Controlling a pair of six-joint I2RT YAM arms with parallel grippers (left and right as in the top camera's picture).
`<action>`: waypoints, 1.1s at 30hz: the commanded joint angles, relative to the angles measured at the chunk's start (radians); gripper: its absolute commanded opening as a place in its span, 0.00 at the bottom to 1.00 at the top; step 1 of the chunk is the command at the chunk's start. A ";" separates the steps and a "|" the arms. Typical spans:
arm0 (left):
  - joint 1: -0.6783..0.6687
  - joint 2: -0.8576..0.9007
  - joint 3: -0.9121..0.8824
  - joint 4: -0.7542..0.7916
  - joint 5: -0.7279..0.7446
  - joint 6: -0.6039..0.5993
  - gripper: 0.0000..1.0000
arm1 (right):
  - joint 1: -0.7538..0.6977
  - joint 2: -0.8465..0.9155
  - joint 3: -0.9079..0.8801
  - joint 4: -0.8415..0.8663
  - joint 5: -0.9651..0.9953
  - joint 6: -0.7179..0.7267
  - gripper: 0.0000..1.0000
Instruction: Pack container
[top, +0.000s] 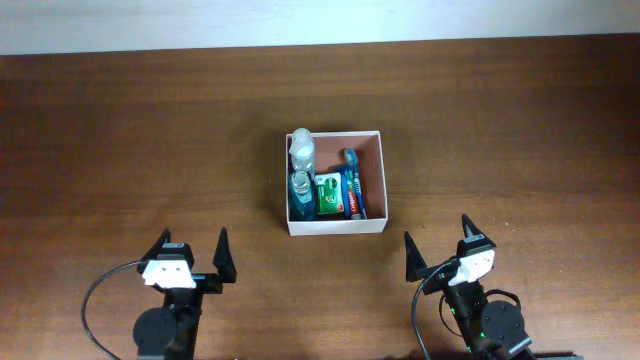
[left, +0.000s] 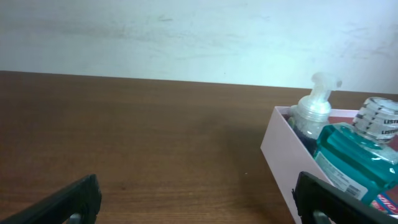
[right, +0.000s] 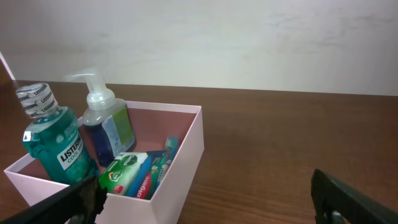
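The container (top: 372, 138) is a square white-walled box with a reddish-brown floor at the table's centre. It holds a pump soap bottle (top: 302, 148), a teal mouthwash bottle (top: 301, 190), a green box (top: 327, 195), a toothpaste tube (top: 352, 200) and a blue toothbrush (top: 356, 180). My left gripper (top: 192, 262) is open and empty near the front edge, left of the container (left: 278, 146). My right gripper (top: 441, 251) is open and empty, front right of the container (right: 189, 149). The right wrist view shows the mouthwash (right: 53, 140), soap bottle (right: 109, 127) and green box (right: 124, 171).
The brown wooden table (top: 130, 140) stretches all round the container. A pale wall (top: 300, 20) runs along the far edge. Black cables (top: 95, 300) loop by both arm bases at the front.
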 joint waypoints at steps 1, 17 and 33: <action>0.006 -0.011 -0.010 0.005 0.018 -0.009 0.99 | -0.004 -0.004 -0.009 -0.002 0.015 0.007 0.98; 0.006 -0.011 -0.010 0.004 0.018 -0.009 0.99 | -0.004 -0.004 -0.009 -0.002 0.015 0.007 0.98; 0.006 -0.011 -0.010 0.004 0.018 -0.009 0.99 | -0.256 -0.004 -0.009 -0.001 0.015 0.007 0.98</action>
